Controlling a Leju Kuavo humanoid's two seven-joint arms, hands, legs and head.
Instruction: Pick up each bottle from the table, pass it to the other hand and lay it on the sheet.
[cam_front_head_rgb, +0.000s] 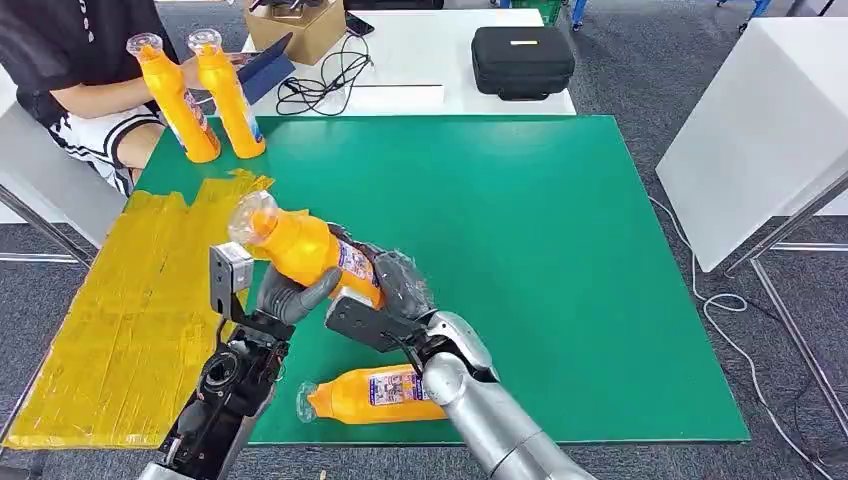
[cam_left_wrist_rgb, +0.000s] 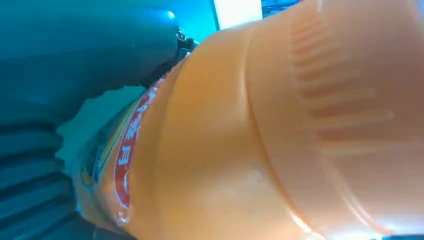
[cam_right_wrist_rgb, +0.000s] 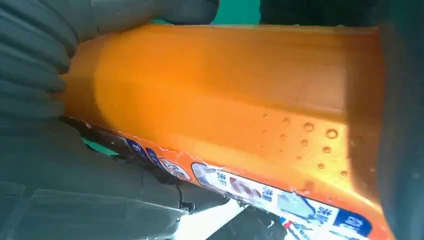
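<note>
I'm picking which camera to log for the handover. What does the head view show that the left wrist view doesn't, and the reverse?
Head view alone: the green table mat, the yellow sheet, two upright orange plastic bottles by a seated person, another orange bottle lying near the mat's front edge, both robot hands' grip. Left wrist view alone: close-up ribbing on the held bottle's neck. Both: the held orange bottle.

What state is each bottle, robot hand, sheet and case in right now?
Held orange bottle: tilted above the table, gripped by both hands.
Left robot hand: holds the bottle.
Right robot hand: holds the bottle.
Second orange bottle: lying on the green mat.
Two orange bottles: upright, on the table by a seated person.
Yellow sheet: bare.
Black case: closed.
</note>
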